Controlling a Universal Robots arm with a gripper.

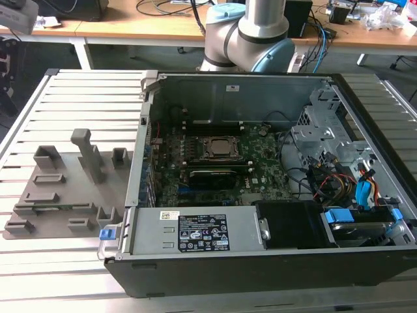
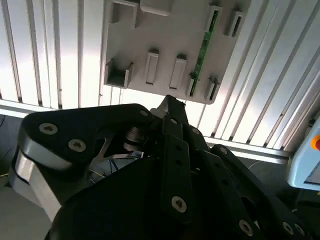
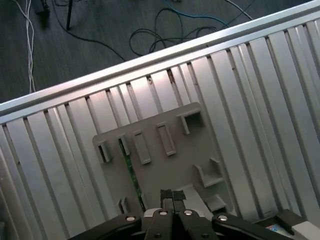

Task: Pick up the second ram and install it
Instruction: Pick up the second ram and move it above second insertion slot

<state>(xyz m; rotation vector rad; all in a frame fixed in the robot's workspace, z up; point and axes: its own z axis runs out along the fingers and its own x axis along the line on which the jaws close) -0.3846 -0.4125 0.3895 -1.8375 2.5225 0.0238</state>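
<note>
Your arm [image 1: 260, 26] rises from its base behind the computer case [image 1: 260, 261] and leaves the exterior view at the top. In both wrist views the wrist is held high over the slatted metal table [image 3: 260, 100] and looks down on it. The claw [image 3: 172, 196] is clenched: in the first wrist view its two black fingertips [image 3: 166, 196] are pressed together with nothing between them. In the second wrist view they appear as one narrow black bar.

Under the claw a flat gray holder [image 3: 170, 165] with raised pockets and slots lies on the table. The ram stick [image 3: 131, 167] stands on its long edge in one of these slots, as a thin green strip running the length of the slot. It shows in the second wrist view too [image 2: 204, 47].

The ram stick is below the claw and a little to one side of the fingertips, clear of them. The end of it nearest the claw reaches almost level with the fingertips in the first wrist view.

In the exterior view the holder sits on the table just beside the case, on the exterior view's left. The case is open on top. Inside it you can see the green motherboard [image 1: 260, 153], with the processor socket [image 1: 215, 149] near its middle, and a bundle of cables [image 1: 326, 179] toward the exterior view's right.
</note>
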